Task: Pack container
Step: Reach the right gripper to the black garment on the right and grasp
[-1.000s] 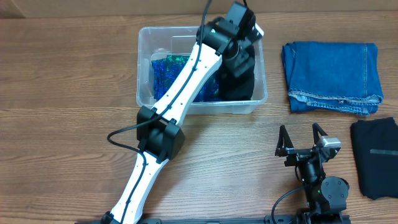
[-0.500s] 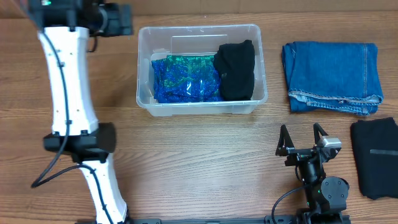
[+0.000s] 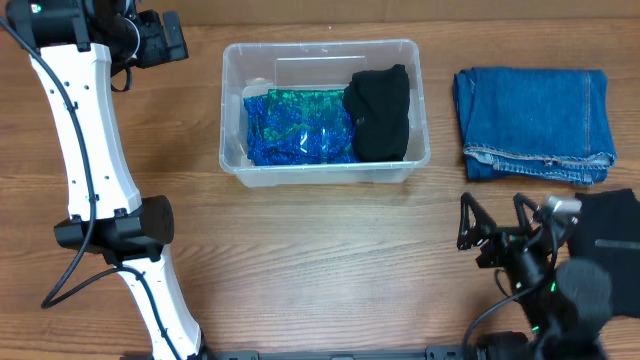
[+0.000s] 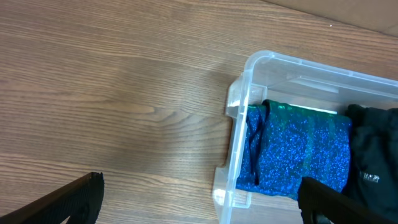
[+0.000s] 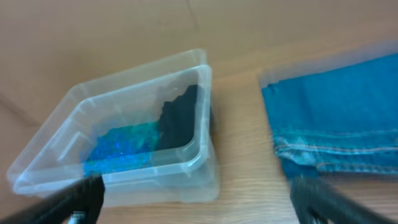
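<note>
The clear plastic container (image 3: pixel 236 168) stands at the back middle of the table. Inside lie a sparkly blue-green cloth (image 3: pixel 298 126) on the left and a folded black garment (image 3: pixel 380 112) on the right. It also shows in the left wrist view (image 4: pixel 239 134) and the right wrist view (image 5: pixel 186 158). My left gripper (image 3: pixel 176 36) is open and empty at the far left, well left of the container. My right gripper (image 3: pixel 497 224) is open and empty near the front right.
Folded blue jeans (image 3: pixel 534 123) lie right of the container, also in the right wrist view (image 5: pixel 336 112). A folded black garment (image 3: pixel 612 240) lies at the right edge, partly under the right arm.
My left arm has swung out of the container to the far left, leaving the black garment inside. My right arm has risen a little.
</note>
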Controlling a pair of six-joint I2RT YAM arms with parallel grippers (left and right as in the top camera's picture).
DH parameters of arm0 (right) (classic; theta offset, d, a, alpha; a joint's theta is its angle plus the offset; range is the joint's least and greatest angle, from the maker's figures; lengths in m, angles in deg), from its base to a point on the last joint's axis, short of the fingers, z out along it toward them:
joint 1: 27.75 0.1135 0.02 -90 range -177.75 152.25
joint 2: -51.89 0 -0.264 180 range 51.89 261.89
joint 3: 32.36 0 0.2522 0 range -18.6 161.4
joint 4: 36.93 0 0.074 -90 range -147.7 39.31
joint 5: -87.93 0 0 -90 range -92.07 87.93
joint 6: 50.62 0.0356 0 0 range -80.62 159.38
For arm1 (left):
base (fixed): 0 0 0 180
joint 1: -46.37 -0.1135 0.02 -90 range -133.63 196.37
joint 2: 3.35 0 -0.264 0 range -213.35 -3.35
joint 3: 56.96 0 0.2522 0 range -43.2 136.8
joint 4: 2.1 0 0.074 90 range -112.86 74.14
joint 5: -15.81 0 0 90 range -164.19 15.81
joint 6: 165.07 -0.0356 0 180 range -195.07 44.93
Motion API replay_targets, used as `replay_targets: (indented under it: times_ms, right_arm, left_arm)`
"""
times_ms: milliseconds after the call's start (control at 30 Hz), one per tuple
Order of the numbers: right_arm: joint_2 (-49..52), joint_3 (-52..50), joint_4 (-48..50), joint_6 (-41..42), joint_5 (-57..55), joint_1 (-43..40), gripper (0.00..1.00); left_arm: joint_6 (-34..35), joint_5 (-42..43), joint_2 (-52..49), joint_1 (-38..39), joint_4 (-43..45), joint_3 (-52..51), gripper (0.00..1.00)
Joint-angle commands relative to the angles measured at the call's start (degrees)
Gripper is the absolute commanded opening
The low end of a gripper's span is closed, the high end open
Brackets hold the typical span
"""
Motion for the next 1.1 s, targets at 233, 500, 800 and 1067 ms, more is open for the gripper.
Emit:
replay_targets:
  times_ms: [233,500,800,1067]
  right_arm:
    - [23.19,21.29,-10.91,13.55,-3.58,-6.1,1.0]
    - [38.16,23.45,-22.71,19.78,2.54,-47.54,1.0]
    - [54.47,23.45,-15.34,13.16,6.73,-60.37,1.0]
    - [62.64,23.06,-13.73,18.14,5.68,-63.87,1.0]
  left_arm:
    - [0.35,0.24,-0.39,0.07,-0.13,-0.02,1.0]
    - [0.35,0.22,-0.39,0.07,-0.13,-0.02,1.0]
    - [0.35,0.24,-0.39,0.07,-0.13,-0.02,1.0]
    - [0.35,0.24,-0.39,0.11,-0.13,-0.02,1.0]
